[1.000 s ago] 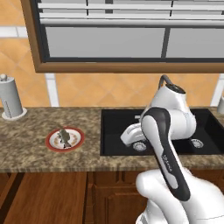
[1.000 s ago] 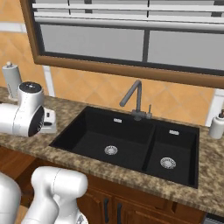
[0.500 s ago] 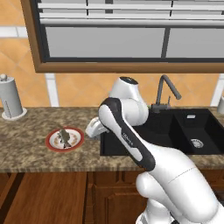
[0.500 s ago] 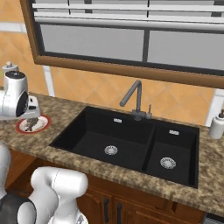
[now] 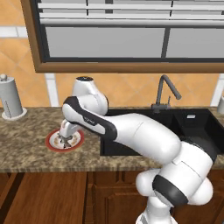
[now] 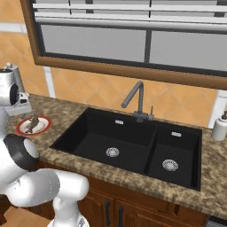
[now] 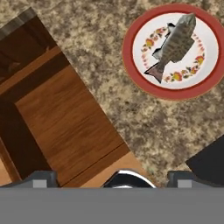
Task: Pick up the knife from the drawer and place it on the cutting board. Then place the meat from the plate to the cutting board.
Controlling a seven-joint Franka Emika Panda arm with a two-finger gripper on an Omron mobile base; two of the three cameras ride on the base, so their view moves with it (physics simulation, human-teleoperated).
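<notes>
The white plate with a red rim point(image 5: 52, 141) sits on the granite counter left of the sink, also seen at the plate's rim point(image 6: 21, 128). On it lies the meat point(image 7: 175, 40), a dark mottled fish-shaped piece, also visible as the meat point(image 6: 31, 124). My gripper point(image 5: 66, 138) hangs just above the plate, open and holding nothing. In the hand view the gripper point(image 7: 113, 179) has its fingertips point(image 7: 41, 177) spread wide, and the plate point(image 7: 131, 65) lies off to the upper right. The knife and the cutting board are out of view.
A black double sink point(image 6: 102, 133) with a faucet point(image 6: 135, 99) lies right of the plate. A paper towel roll point(image 5: 11, 99) stands at the back left and a soap dispenser point(image 6: 219, 127) at the far right. The counter's front edge point(image 7: 87, 87) runs close to the plate, wood below.
The arm has swung left from over the sink to above the plate. The gripper stayed open. Plate and meat have not moved.
</notes>
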